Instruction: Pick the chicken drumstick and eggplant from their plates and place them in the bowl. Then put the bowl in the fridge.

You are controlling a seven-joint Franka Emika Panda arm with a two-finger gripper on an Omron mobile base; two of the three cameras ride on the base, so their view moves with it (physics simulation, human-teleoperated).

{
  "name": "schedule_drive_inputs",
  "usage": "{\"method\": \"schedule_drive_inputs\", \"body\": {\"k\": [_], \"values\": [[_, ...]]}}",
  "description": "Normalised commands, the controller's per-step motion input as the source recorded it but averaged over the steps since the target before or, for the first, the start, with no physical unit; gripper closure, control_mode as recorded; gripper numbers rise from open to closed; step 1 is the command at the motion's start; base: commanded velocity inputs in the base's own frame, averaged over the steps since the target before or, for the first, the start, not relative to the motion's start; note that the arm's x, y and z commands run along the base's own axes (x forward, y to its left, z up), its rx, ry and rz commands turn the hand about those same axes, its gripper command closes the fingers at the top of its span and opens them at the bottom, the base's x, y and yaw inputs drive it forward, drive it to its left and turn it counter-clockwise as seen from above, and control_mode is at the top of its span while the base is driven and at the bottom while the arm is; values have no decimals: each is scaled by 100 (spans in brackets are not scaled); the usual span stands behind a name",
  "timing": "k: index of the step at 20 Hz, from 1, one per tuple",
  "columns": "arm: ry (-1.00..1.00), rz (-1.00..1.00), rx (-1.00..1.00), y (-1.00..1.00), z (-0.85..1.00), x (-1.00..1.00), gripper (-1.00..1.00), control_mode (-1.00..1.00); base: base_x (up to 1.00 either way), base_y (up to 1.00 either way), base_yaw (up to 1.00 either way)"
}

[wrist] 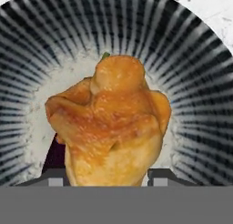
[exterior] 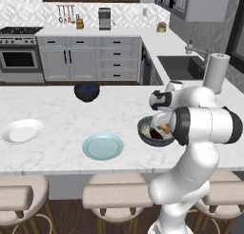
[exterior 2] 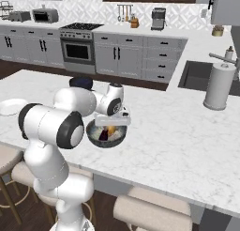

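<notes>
My gripper [wrist: 107, 180] hangs low inside the ribbed grey-blue bowl [wrist: 45, 36], open around the golden-brown chicken drumstick [wrist: 109, 123], which sits between its two tips. Under the drumstick, a sliver of the dark purple eggplant [wrist: 54, 157] lies on the bowl's floor. From the base, the bowl [exterior: 142, 130] [exterior 2: 118, 139] stands on the marble island with the eggplant [exterior 2: 102, 135] and the drumstick [exterior 2: 110, 130] inside, under my hand [exterior 2: 111, 123]. The white plate [exterior: 21, 131] [exterior 2: 11, 106] and the teal plate [exterior: 102, 146] lie bare to the left.
A small glossy black-blue bowl [exterior: 86, 91] [exterior 2: 80, 82] sits at the island's far edge. A paper towel roll [exterior: 215, 71] [exterior 2: 219, 87] stands beside the sink [exterior: 181, 66]. Padded stools [exterior: 114, 195] line the near edge.
</notes>
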Motion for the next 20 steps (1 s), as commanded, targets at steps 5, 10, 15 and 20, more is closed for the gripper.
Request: {"method": "schedule_drive_inputs", "body": {"k": [5,10,15,20], "values": [[0,0,-3,27,-38,22,-100,-100,0,0,0],[1,0,0,13,-8,0,-100,-100,0,0,0],[0,-7,0,-2,37,-19,-100,-100,0,0,0],[0,-18,7,-40,45,-25,-100,-100,0,0,0]]}}
